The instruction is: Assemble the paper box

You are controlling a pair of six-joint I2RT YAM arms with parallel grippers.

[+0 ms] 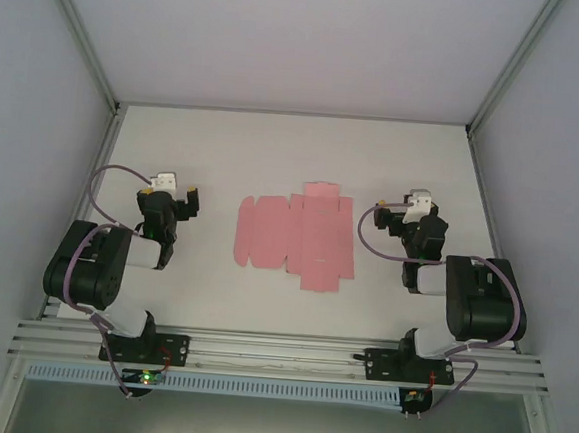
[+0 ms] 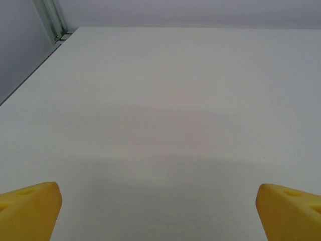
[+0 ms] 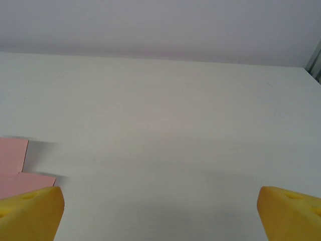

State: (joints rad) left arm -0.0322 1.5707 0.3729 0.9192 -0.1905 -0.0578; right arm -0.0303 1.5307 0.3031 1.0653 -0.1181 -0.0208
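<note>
A matte white table (image 1: 224, 151) spans the middle of the top view, boxed in by pale grey walls (image 1: 27, 106) on the left, right and far side. Thin metal frame posts (image 1: 78, 29) run up from its upper corners. A ribbed aluminium rail (image 1: 279, 354) crosses the lower part of the frame and carries both arm bases. The paper box (image 1: 298, 235) lies flat at the centre of the table as an unfolded pink die-cut sheet with its flaps spread out, and neither arm touches it. The left gripper (image 1: 171, 195) sits left of the sheet and well apart from it. In the left wrist view its jaws stand wide apart and hold nothing, with yellow fingertips (image 2: 30, 208) in the bottom corners over bare white surface. The right gripper (image 1: 417, 215) sits right of the sheet, also spread wide and empty (image 3: 160, 213). A pink edge of the sheet (image 3: 12, 168) shows at the lower left of the right wrist view, beside its left fingertip.
</note>
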